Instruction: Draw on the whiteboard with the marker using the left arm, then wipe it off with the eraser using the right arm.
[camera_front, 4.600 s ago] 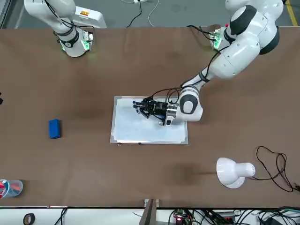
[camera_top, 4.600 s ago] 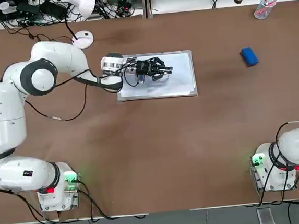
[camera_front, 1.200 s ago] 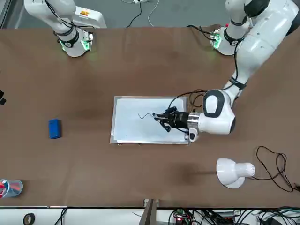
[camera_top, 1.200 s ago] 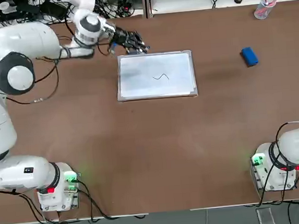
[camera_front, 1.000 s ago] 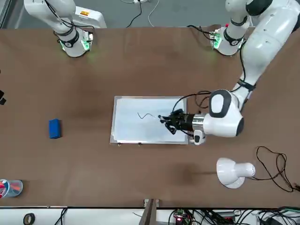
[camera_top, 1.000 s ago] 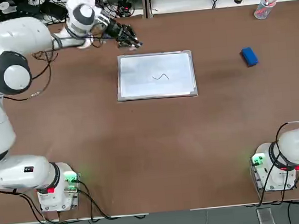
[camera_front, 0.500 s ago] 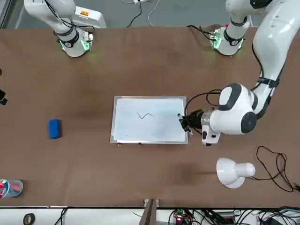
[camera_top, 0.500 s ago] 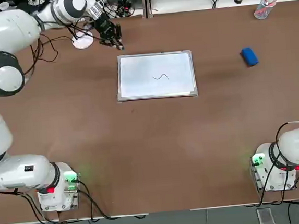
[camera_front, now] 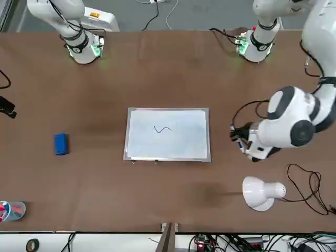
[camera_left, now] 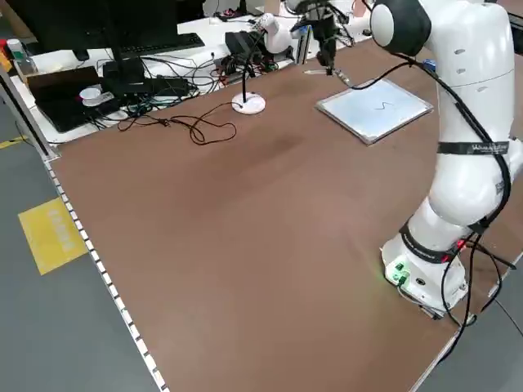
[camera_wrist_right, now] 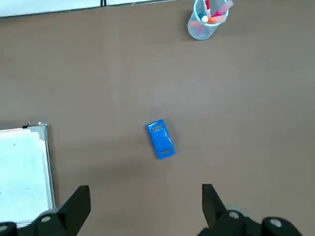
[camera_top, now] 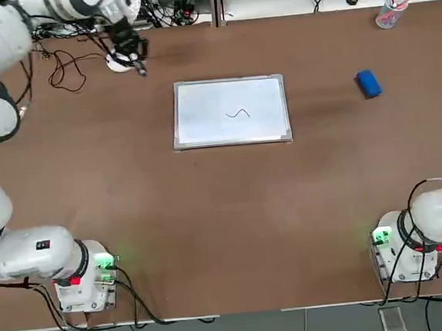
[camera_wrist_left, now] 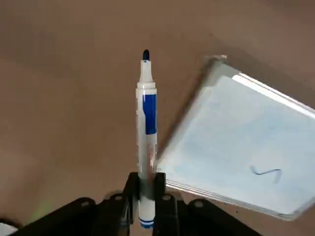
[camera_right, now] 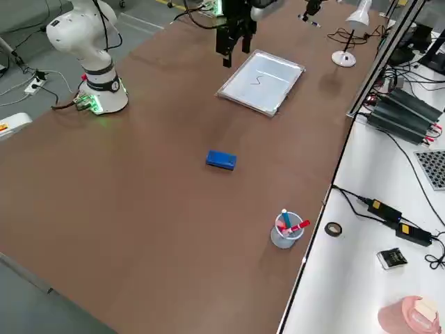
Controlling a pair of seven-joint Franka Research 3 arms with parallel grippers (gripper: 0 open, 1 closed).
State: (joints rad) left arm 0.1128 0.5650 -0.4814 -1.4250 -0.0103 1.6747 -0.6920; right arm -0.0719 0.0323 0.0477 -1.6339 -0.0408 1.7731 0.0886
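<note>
Left claw (camera_wrist_left: 146, 182) is clenched around the marker (camera_wrist_left: 147, 118), which is gripped near its blunt end, between the two fingers, with its dark tip bare and pointed away from the claw. Both are held above the table (camera_top: 233, 211), beside the lamp (camera_front: 262, 193) and off the far left corner of the board (camera_top: 233, 132); neither is set on the board.

Right claw (camera_wrist_right: 146, 187) is released, its two fingers spread wide and nothing grasped between them. It is held over the table on the robot's right side, with its fingers directed downward, and no contact is made with the eraser (camera_top: 369, 83).

The board is laid flat on the table, toward the far side. A short, dark wavy line (camera_top: 237, 113) is drawn on its white surface, right of the middle as seen from above.

The eraser is placed on the bare brown tabletop, to the right of the board and well apart from it. Beyond the eraser, near the table's far edge, a clear cup (camera_right: 286, 236) is stood, and several pens (camera_right: 295, 223) are held in it, leaning different ways. A tangled cable (camera_front: 315, 194) is spread on the tabletop next to the lamp, and a black ring (camera_right: 334, 229) is seen on the white surface past the far edge
</note>
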